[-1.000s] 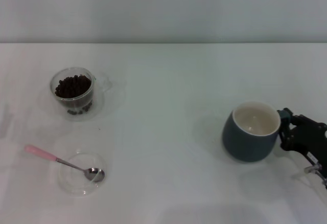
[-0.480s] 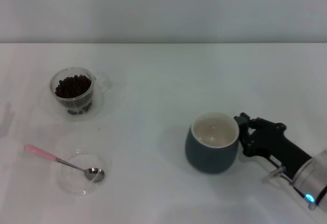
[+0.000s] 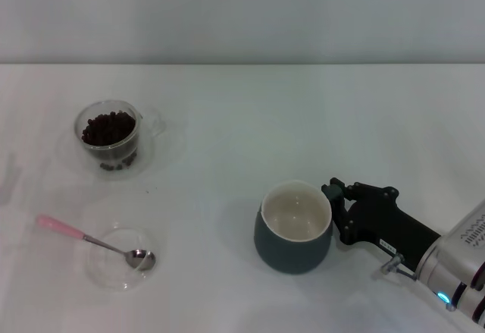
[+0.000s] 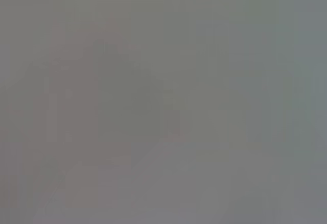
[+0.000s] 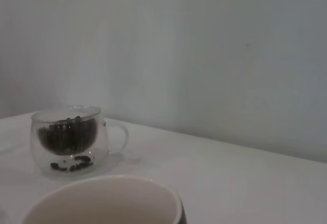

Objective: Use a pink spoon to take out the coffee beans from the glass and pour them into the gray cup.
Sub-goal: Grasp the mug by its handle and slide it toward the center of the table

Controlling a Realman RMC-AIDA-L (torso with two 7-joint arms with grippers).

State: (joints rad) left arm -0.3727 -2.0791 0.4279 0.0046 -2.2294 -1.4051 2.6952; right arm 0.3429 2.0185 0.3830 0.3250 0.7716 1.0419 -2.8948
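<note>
White counter, broad and mostly bare through the middle and far side; ample open room between the gray cup and the glass, and none of the vessels near a visible edge.

Gray cup, upright and empty (cream inside showing), right of centre toward the near side, gripped at its handle side by the right hand, closed on it. Risk here, as a judgement: tipping or skidding if the hold sits only on the handle and the arm twists or pushes low; also a stop too far from the glass, making for a long carry with a loaded spoon and spilled beans.

Glass, far left, heaped with coffee beans, well apart from the cup; a knock from a sliding cup would scatter them.

Clear dish, near left, holding the bowl of the pink spoon, handle out over the rim (easily flicked off).

Left hand not in view; state not possible to tell.
</note>
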